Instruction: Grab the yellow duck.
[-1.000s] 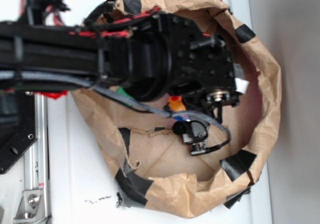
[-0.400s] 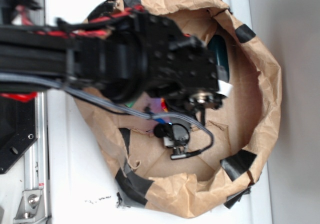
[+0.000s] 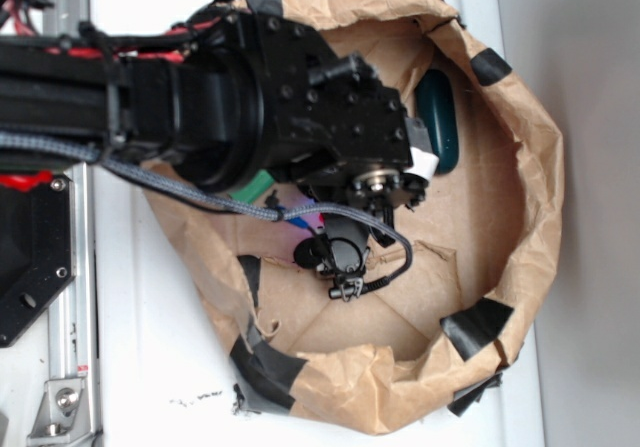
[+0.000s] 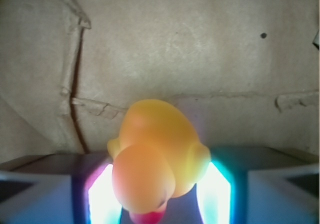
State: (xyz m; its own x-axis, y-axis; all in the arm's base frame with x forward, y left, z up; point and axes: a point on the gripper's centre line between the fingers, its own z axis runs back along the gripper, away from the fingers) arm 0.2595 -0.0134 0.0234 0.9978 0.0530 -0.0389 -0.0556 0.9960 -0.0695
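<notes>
The yellow duck (image 4: 155, 154) fills the lower middle of the wrist view, with its round head and red beak toward the camera. My gripper (image 4: 157, 186) is shut on it, and the glowing fingers (image 4: 100, 196) press against both of its sides. Brown paper floor lies beyond it. In the exterior view the black arm reaches from the left into the paper-lined bowl (image 3: 540, 187). The gripper (image 3: 303, 224) shows there only as a pink-blue glow under the wrist, and the duck is hidden by the arm.
A flat green block (image 3: 256, 186) peeks out below the arm at the bowl's left. A dark teal oblong object (image 3: 437, 122) lies at the bowl's upper right. Crumpled paper walls with black tape ring the floor. The wrist camera and its cable (image 3: 345, 257) hang below the arm.
The arm has drawn back leftward across the bowl, taking the gripper with it. The teal object, covered a second ago, now shows.
</notes>
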